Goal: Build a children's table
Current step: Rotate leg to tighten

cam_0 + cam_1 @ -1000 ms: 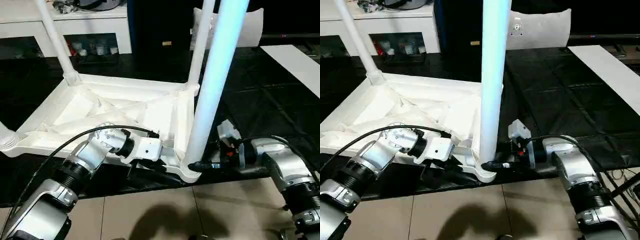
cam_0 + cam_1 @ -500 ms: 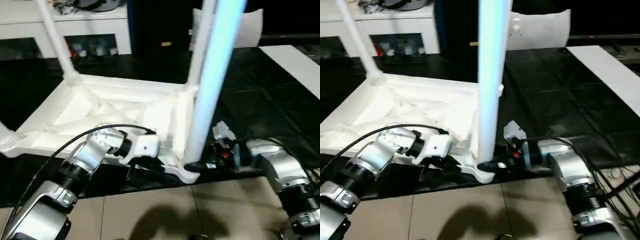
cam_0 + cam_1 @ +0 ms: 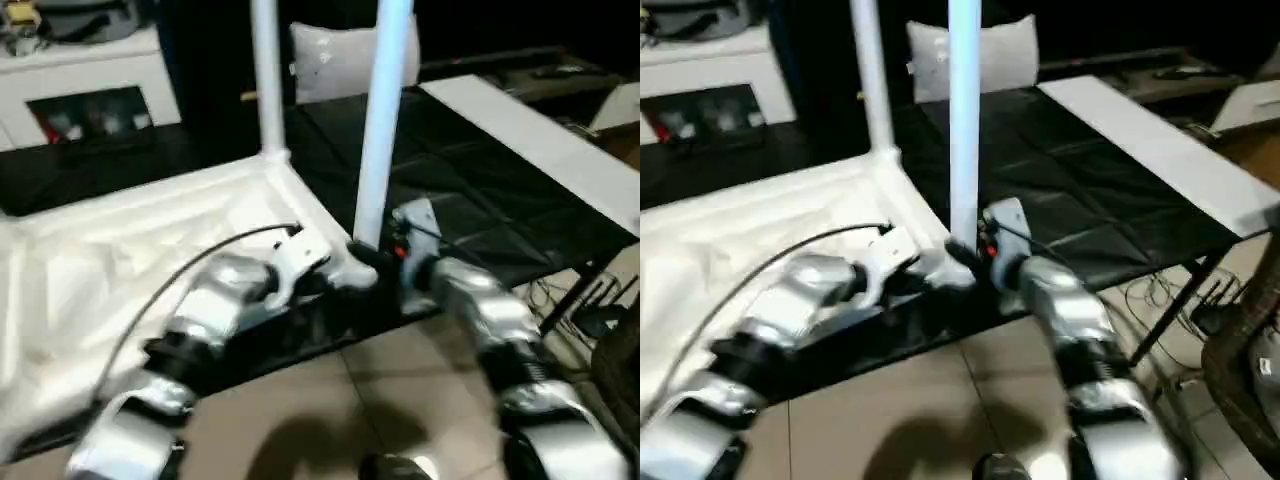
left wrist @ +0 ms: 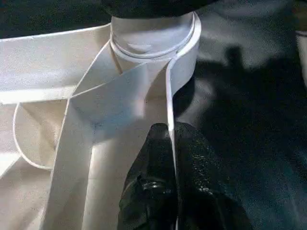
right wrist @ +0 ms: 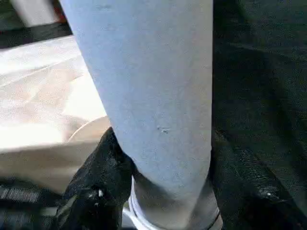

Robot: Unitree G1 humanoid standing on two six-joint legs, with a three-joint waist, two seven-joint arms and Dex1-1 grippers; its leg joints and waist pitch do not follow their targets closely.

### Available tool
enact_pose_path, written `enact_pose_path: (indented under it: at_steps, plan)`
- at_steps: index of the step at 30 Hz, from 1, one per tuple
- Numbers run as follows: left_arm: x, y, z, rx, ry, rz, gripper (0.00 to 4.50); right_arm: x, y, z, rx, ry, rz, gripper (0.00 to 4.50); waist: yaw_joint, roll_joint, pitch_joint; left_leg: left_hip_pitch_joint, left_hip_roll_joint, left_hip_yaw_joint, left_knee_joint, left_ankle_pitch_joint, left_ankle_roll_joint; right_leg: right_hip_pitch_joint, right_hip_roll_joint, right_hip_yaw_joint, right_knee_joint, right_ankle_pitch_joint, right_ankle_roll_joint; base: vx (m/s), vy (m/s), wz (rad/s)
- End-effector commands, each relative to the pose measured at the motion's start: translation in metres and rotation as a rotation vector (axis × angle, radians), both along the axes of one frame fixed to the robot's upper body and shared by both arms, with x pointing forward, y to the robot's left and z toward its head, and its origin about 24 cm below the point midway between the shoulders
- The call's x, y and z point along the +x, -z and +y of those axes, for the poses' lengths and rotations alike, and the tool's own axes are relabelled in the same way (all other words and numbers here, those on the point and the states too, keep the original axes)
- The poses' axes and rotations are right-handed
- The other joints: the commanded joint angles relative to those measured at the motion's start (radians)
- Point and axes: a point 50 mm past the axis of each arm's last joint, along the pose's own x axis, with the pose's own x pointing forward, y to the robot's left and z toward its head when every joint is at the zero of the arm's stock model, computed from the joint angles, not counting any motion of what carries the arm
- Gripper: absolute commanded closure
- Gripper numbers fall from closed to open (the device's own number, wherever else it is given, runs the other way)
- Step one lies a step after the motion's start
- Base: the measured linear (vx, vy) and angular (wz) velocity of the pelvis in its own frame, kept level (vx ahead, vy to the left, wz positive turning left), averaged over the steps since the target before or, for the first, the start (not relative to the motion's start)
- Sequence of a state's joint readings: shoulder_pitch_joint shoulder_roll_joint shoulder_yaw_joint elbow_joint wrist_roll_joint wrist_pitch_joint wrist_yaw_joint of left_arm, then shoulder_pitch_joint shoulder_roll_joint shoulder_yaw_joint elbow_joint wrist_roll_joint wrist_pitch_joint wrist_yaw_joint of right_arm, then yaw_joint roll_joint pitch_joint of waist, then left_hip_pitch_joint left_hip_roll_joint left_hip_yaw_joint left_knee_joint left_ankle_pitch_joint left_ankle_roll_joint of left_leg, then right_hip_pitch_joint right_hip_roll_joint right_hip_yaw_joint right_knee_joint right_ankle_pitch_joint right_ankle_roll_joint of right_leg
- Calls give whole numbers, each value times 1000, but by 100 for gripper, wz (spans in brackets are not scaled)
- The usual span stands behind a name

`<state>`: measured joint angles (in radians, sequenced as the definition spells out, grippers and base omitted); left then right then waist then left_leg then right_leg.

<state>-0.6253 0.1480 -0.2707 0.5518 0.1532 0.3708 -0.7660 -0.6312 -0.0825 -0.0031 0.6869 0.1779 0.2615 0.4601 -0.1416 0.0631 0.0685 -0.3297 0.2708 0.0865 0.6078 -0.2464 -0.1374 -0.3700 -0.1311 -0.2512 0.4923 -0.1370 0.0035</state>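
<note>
Left tool [image 4: 168, 143] pinched shut on the thin side wall of the upturned table top [image 3: 90, 270], one black finger [image 4: 148, 177] on the inner face of the wall, the other on the outer face, just short of the round corner socket [image 4: 153, 38]. Right tool [image 5: 163, 158] clamped round the foot of a white leg [image 3: 383, 110], a black finger [image 5: 103, 177] on each side of the tube, just above the spot where the leg enters that same corner socket. Leg standing upright, rising out past the top edge in the head views.

Table top lying ribbed side up on the dark surface [image 3: 480, 190], filling the area from 9 o'clock to the centre of the head view; held corner near the centre, at the near edge of the surface. Second leg [image 3: 266, 75] upright in the next corner, toward 12 o'clock from the held one. Both silver forearms reaching in from 6 o'clock, meeting at the held corner, a black cable [image 3: 180, 270] arcing over the left one.

White cabinet [image 3: 90, 90] at 10 o'clock behind the surface. Pale tiled floor [image 3: 330, 400] at 6 o'clock. Loose cables [image 3: 560, 295] on the floor at 4 o'clock.
</note>
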Motion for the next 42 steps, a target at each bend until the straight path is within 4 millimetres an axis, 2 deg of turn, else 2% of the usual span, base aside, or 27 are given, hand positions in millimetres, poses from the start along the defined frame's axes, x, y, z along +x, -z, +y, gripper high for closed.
enact_pose_path:
  at_steps: [1,2,3,4,5,6,7,8,9,11,13,16,17,18,21,23,27,28,29,31,33,36,37,38,39,40,42]
  plan:
    - [-6,-17,-44,-83,158,-49,450,0,5,12,44,37,31,190,122,18,-44,-130,3,31,-173,-747,18,151,0,108,190,-269,-34,157,-23,-25]
    - [-6,-17,-43,-75,163,-55,450,0,5,12,42,32,26,190,134,27,-45,-61,14,42,-177,-692,85,78,14,144,202,-224,-48,157,-23,-25]
    - [-5,-17,-42,-57,170,-69,450,-1,4,12,36,25,16,190,79,-60,-68,-32,-76,32,-52,-409,38,54,-55,155,53,-746,32,22,-106,-22]
    - [-5,-17,-39,-38,182,-78,450,-2,4,10,16,11,-1,166,121,-70,-70,-37,-104,67,0,-171,29,-1,-61,173,-3,-954,63,23,-105,-34]
    - [-5,-16,-35,-17,194,-89,450,-3,5,8,-5,1,-21,159,152,-61,-96,-79,-90,52,-39,-2,38,50,-37,181,41,-696,14,23,-105,-34]
    - [-5,-16,-33,-10,194,-90,450,-3,5,6,-2,1,-25,153,158,-63,-100,-85,-86,54,-45,89,39,53,-19,181,58,-502,-17,60,-83,-9]
    - [-3,-14,-26,23,191,-95,450,-5,5,-1,15,6,-42,145,165,-44,-107,-65,-89,56,-36,244,51,42,8,176,90,-130,-113,69,-39,0]
    - [-2,-14,-24,30,193,-99,450,-6,4,-2,17,4,-48,135,169,-38,-105,-64,-93,61,-37,261,58,43,17,174,94,-13,-155,69,-39,0]
    - [0,-13,-18,57,201,-111,450,-9,3,-7,21,-18,-69,135,176,-28,-105,-67,-93,64,-39,246,60,48,29,172,103,146,-218,63,-9,1]
    - [2,-12,-9,107,235,-137,450,-18,0,-15,43,-65,-105,107,185,-24,-108,-54,-86,66,-46,204,84,53,37,173,105,246,-287,0,0,0]
    - [3,-11,-6,124,238,-140,450,-22,0,-19,43,-81,-115,98,187,-19,-107,-46,-77,68,-57,145,93,53,35,172,96,189,-294,11,65,-3]
    - [7,-12,3,177,256,-171,450,-34,-2,-30,28,-117,-148,60,188,-18,-101,-37,-67,70,-70,53,77,52,30,175,78,55,-277,-9,75,-6]
    - [9,-13,8,218,293,-215,450,-45,-3,-38,42,-144,-155,55,184,-17,-98,-38,-65,72,-79,0,59,53,27,178,71,-11,-262,-22,76,-6]
    - [10,-14,9,228,297,-223,450,-47,-3,-40,44,-150,-155,55,188,-16,-98,-31,-63,73,-80,-14,60,50,27,180,65,-23,-255,-26,67,-5]
    - [14,-17,15,300,354,-306,450,-64,-4,-50,37,-196,-158,22,188,-19,-93,-37,-63,74,-87,-61,60,51,24,184,56,-63,-235,-17,35,-1]
    - [22,-23,17,314,321,-376,450,-79,-5,-57,24,-230,-167,11,187,-15,-93,-34,-63,78,-86,-100,50,47,22,187,48,-101,-221,0,0,0]
    - [28,-28,12,263,269,-440,450,-90,-7,-67,21,-152,-166,5,189,-25,-88,-43,-66,81,-91,-138,37,42,20,189,39,-226,-190,0,0,0]
    - [28,-27,12,252,263,-438,402,-91,-6,-68,14,-125,-160,0,190,-25,-87,-41,-66,81,-92,-141,34,39,20,190,38,-239,-187,0,0,0]
    - [28,-27,12,252,263,-438,402,-91,-6,-68,14,-125,-160,0,189,-23,-88,-40,-66,82,-93,-149,29,34,22,193,36,-255,-184,0,0,0]
    - [24,-26,9,134,225,-400,385,-93,-5,-71,-9,-35,-134,0,190,-22,-89,-40,-66,83,-91,-137,23,31,25,198,39,-222,-190,0,0,0]
    - [22,-29,7,36,175,-401,373,-95,-6,-68,-5,-19,-130,0,195,-35,-90,-43,-66,85,-90,-101,28,33,22,201,47,-182,-211,0,0,0]
    - [18,-37,8,-175,45,-414,346,-98,-7,-60,13,5,-119,0,196,-34,-91,-43,-65,88,-88,-85,42,31,23,203,49,-160,-216,0,0,0]
    - [14,-39,10,-243,-2,-409,340,-98,-8,-57,10,20,-119,0,197,-25,-90,-43,-64,88,-89,-86,42,30,23,203,50,-155,-217,0,0,0]
    - [7,-40,14,-326,-65,-392,315,-98,-8,-53,-2,37,-117,0,193,-31,-92,-46,-63,89,-88,-73,42,33,23,203,54,-139,-215,0,0,0]
    - [5,-40,15,-347,-83,-383,315,-98,-8,-51,-8,41,-115,0,191,-29,-89,-43,-65,92,-89,-79,45,27,26,203,48,-162,-208,0,0,0]
    - [1,-39,20,-361,-139,-385,315,-99,-8,-49,-29,38,-118,0,190,-38,-90,-42,-62,93,-88,-84,44,27,27,203,49,-166,-203,0,0,0]
    - [-13,-37,35,-404,-252,-396,315,-101,-7,-45,-58,13,-120,0,190,-35,-85,-45,-62,94,-92,-104,44,26,25,203,44,-217,-179,0,0,0]
